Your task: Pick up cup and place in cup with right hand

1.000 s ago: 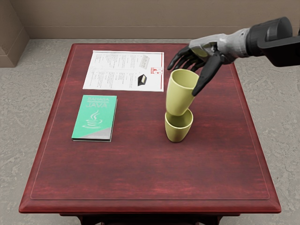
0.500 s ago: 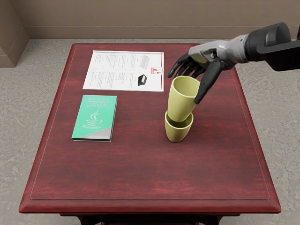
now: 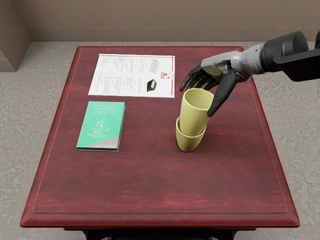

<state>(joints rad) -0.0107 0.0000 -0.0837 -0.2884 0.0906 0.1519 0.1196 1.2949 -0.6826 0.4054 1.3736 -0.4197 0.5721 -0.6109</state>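
My right hand has the upper cup pinched between thumb and fingers, near its rim. The red table, on grey floor before a brown wall, bears a book and paper. The upper cup's base is inside the lower cup.

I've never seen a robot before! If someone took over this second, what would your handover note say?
Right hand: holding the upper cup near its rim. Left hand: out of view.
Cups: the upper one's base is inside the lower cup, which stands on the table.
Done: cup picked up and started into the other.
Left: probably settle it, let go, withdraw. I can't tell whether it has bottomed out.
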